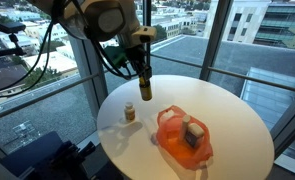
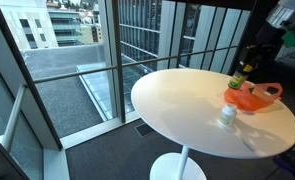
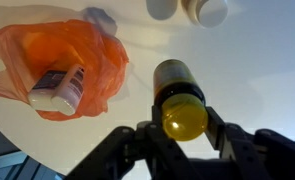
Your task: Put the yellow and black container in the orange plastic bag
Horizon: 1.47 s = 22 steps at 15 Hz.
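My gripper [image 3: 183, 122] is shut on the yellow and black container [image 3: 179, 95], a dark bottle with a yellow cap, held above the white round table [image 1: 227, 110]. In both exterior views the gripper [image 1: 144, 92] [image 2: 243, 74] hangs over the table with the container [image 1: 144, 88] between its fingers. The orange plastic bag [image 3: 77, 55] lies open on the table to the left in the wrist view, with a white bottle-like item [image 3: 57, 90] inside. The bag [image 1: 182, 135] [image 2: 253, 96] shows in both exterior views.
A small jar [image 1: 130, 114] [image 2: 227, 117] with a white lid stands on the table near the bag. One round white lid shows at the top of the wrist view. Glass walls [image 1: 47, 70] surround the table.
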{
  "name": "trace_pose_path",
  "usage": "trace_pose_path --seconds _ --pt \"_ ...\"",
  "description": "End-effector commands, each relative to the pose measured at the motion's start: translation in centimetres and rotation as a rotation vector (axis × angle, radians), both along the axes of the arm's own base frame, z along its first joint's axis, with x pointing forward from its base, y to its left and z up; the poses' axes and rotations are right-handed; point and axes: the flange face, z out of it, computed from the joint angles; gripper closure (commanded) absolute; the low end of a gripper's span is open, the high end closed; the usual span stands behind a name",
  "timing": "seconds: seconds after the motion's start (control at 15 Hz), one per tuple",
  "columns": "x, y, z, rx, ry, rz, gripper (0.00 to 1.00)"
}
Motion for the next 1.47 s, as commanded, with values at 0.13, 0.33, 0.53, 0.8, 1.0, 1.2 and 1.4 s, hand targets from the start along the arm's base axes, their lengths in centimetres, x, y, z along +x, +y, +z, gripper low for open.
trace_pose_path --seconds 0.13,0.33,0.53,0.8,1.0,1.2,1.4 --pt "-5.7 -5.3 1.6 0.0 -0.021 -0.147 0.81" --pt "-7.3 -8.3 1.6 0.007 -0.026 -0.223 0.81" --pt "-8.3 -10.9 1.0 0.013 -0.022 -0.289 0.81" --pt "-9.0 -13.6 -0.1 0.029 -0.025 -0.345 0.81" --pt "-9.0 -13.4 -0.1 0.031 -0.017 -0.331 0.81" --pt "-9.1 -13.4 -0.3 0.032 -0.016 -0.331 0.56" --pt "-8.7 -13.4 -0.2 0.033 -0.013 -0.337 0.81"
